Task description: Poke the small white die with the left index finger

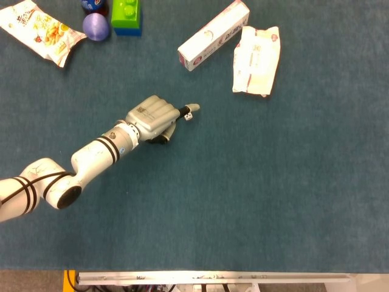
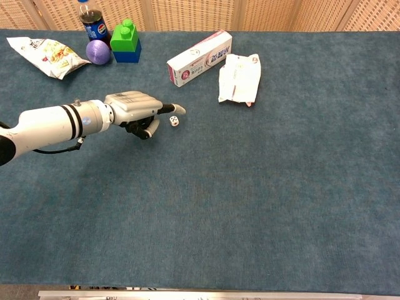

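- A table covered in dark teal carpet-like fabric fills both views.
- Behind its far edge stand woven wicker-patterned panels with tan wooden frames.
- Lighting is even.

Left arm: glossy white tubular shell, paired black bands near wrist and elbow, small blue mark on forearm. Left hand: pale grey-beige segmented back, dark inner joints, black cable trailing underneath in chest view.
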Robot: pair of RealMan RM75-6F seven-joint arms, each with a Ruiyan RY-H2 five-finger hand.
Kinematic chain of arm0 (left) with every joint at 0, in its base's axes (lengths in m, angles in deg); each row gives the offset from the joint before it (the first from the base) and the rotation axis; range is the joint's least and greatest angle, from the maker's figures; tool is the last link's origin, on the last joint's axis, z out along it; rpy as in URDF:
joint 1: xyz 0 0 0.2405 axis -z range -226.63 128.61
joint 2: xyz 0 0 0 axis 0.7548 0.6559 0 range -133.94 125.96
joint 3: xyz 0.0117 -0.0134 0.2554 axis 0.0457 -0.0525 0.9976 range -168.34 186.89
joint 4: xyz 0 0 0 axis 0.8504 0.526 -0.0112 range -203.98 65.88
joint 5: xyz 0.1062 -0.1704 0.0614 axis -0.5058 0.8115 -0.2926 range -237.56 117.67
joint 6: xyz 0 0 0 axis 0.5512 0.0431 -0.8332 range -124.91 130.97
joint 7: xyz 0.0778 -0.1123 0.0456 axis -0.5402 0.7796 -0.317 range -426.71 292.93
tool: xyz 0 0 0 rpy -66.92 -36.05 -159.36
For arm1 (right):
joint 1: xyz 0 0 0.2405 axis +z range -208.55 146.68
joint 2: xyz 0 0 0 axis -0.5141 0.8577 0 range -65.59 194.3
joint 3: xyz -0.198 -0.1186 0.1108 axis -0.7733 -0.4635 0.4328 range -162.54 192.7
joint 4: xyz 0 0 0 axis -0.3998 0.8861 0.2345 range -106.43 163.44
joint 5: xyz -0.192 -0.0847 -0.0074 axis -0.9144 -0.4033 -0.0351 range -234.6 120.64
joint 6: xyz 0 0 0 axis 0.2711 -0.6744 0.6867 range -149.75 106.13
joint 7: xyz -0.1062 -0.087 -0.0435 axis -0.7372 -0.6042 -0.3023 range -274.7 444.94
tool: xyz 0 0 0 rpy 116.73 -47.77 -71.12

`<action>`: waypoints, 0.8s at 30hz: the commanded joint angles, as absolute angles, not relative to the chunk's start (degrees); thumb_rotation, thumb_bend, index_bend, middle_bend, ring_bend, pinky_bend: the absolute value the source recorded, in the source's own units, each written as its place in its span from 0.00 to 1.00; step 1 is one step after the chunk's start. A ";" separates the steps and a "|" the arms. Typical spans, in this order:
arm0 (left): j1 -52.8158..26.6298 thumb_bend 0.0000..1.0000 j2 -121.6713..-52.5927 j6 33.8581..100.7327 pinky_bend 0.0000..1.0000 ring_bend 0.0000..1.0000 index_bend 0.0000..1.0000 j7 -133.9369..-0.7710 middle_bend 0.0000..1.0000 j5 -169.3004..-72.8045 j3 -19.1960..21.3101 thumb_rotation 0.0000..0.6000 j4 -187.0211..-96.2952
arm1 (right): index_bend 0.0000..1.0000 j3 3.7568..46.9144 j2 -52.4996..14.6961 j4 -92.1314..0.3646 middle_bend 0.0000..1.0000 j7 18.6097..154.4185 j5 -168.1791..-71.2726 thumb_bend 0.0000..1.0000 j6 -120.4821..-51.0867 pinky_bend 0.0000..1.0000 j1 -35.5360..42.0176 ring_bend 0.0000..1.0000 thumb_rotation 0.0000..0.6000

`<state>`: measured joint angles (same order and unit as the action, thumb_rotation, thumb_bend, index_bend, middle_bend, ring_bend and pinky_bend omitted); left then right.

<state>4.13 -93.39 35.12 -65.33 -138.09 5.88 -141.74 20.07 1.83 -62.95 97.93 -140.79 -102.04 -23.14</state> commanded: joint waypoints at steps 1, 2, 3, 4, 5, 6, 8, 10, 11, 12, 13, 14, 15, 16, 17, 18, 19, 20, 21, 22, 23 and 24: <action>4.32 0.83 -93.46 34.68 1.00 1.00 0.02 -66.92 1.00 -136.76 6.07 1.00 -142.26 | 0.26 20.04 1.80 -62.92 0.36 98.03 -140.86 0.33 -102.08 0.33 -23.17 0.30 1.00; 4.34 0.83 -93.44 34.57 1.00 1.00 0.02 -67.35 1.00 -136.40 6.15 1.00 -142.41 | 0.26 20.03 1.80 -62.90 0.36 98.05 -140.88 0.33 -102.10 0.33 -23.19 0.30 1.00; 4.37 0.83 -93.39 34.47 1.00 1.00 0.02 -67.93 1.00 -135.94 6.26 1.00 -142.64 | 0.26 20.01 1.78 -62.86 0.36 98.08 -140.91 0.33 -102.14 0.33 -23.21 0.30 1.00; 4.39 0.83 -93.35 34.44 1.00 1.00 0.03 -68.35 1.00 -135.63 6.33 1.00 -142.82 | 0.26 20.01 1.76 -62.81 0.36 98.14 -140.92 0.33 -102.15 0.33 -23.23 0.30 1.00; 4.42 0.83 -93.33 34.45 1.00 1.00 0.03 -68.95 1.00 -135.24 6.41 1.00 -143.03 | 0.26 20.03 1.72 -62.75 0.36 98.20 -140.92 0.33 -102.17 0.33 -23.23 0.30 1.00; 4.44 0.83 -93.32 34.46 1.00 1.00 0.03 -69.31 1.00 -134.92 6.43 1.00 -143.23 | 0.26 20.02 1.67 -62.71 0.36 98.23 -140.95 0.33 -102.18 0.33 -23.24 0.30 1.00; 4.47 0.83 -93.22 34.55 1.00 1.00 0.03 -70.21 1.00 -134.18 6.48 1.00 -143.66 | 0.26 19.96 1.59 -62.65 0.36 98.34 -141.06 0.33 -102.14 0.33 -23.22 0.30 1.00; 4.43 0.83 -93.11 34.74 1.00 1.00 0.04 -71.05 1.00 -133.53 6.57 1.00 -143.92 | 0.26 19.89 1.52 -62.55 0.36 98.42 -141.15 0.33 -102.08 0.33 -23.22 0.30 1.00; 4.43 0.83 -92.96 34.74 1.00 1.00 0.04 -71.59 1.00 -133.05 6.67 1.00 -144.11 | 0.26 19.87 1.50 -62.48 0.36 98.50 -141.17 0.33 -102.07 0.33 -23.22 0.30 1.00; 4.41 0.83 -92.84 34.79 1.00 1.00 0.04 -72.02 1.00 -132.72 6.74 1.00 -144.25 | 0.26 19.87 1.50 -62.46 0.36 98.58 -141.19 0.33 -102.11 0.33 -23.24 0.30 1.00; 4.41 0.83 -92.71 34.79 1.00 1.00 0.04 -72.43 1.00 -132.34 6.82 1.00 -144.39 | 0.26 19.89 1.49 -62.42 0.36 98.64 -141.18 0.33 -102.10 0.33 -23.24 0.30 1.00; 4.40 0.83 -92.53 34.71 1.00 1.00 0.04 -72.77 1.00 -131.93 6.90 1.00 -144.62 | 0.26 19.90 1.47 -62.37 0.36 98.71 -141.18 0.32 -102.11 0.33 -23.23 0.30 1.00; 4.37 0.83 -92.21 34.67 1.00 1.00 0.04 -73.16 1.00 -131.41 6.99 1.00 -145.03 | 0.26 19.92 1.46 -62.34 0.36 98.79 -141.22 0.33 -102.13 0.33 -23.22 0.30 1.00; 4.34 0.83 -91.94 34.74 1.00 1.00 0.04 -73.53 1.00 -131.09 7.09 1.00 -145.36 | 0.26 19.91 1.45 -62.34 0.36 98.85 -141.31 0.33 -102.18 0.33 -23.23 0.30 1.00; 4.26 0.83 -91.61 34.90 1.00 1.00 0.04 -73.91 1.00 -130.81 7.19 1.00 -145.76 | 0.26 19.90 1.44 -62.34 0.36 98.89 -141.39 0.33 -102.23 0.33 -23.23 0.30 1.00; 4.11 0.83 -91.13 35.23 1.00 1.00 0.04 -74.41 1.00 -130.47 7.34 1.00 -146.39 | 0.26 19.87 1.43 -62.35 0.36 98.92 -141.50 0.33 -102.28 0.33 -23.23 0.30 1.00; 3.96 0.83 -90.71 35.47 1.00 1.00 0.04 -74.76 1.00 -130.26 7.49 1.00 -146.95 | 0.26 19.86 1.42 -62.37 0.36 98.95 -141.57 0.33 -102.30 0.33 -23.23 0.30 1.00; 3.74 0.83 -90.08 35.86 1.00 1.00 0.04 -75.23 1.00 -130.06 7.72 1.00 -147.75 | 0.26 19.85 1.41 -62.39 0.36 99.01 -141.66 0.33 -102.36 0.33 -23.23 0.30 1.00; 3.57 0.83 -89.57 36.09 1.00 1.00 0.04 -75.59 1.00 -129.95 7.97 1.00 -148.38 | 0.26 19.85 1.41 -62.40 0.36 99.05 -141.70 0.33 -102.43 0.33 -23.25 0.30 1.00; 3.44 0.83 -88.98 36.16 1.00 1.00 0.04 -76.01 1.00 -129.82 8.29 1.00 -149.02 | 0.26 19.84 1.40 -62.40 0.36 99.09 -141.75 0.33 -102.47 0.33 -23.27 0.30 1.00; 3.26 0.83 -88.24 36.33 1.00 1.00 0.04 -76.65 1.00 -129.60 8.71 1.00 -149.81 | 0.26 19.82 1.41 -62.42 0.36 99.14 -141.83 0.33 -102.55 0.33 -23.29 0.30 1.00; 3.05 0.83 -87.85 36.72 1.00 1.00 0.04 -77.19 1.00 -129.40 8.96 1.00 -150.23 | 0.26 19.80 1.41 -62.42 0.36 99.19 -141.90 0.33 -102.62 0.33 -23.32 0.30 1.00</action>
<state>3.41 -88.48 36.23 -76.45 -129.77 8.44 -149.51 19.80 1.41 -62.42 99.18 -141.90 -102.61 -23.31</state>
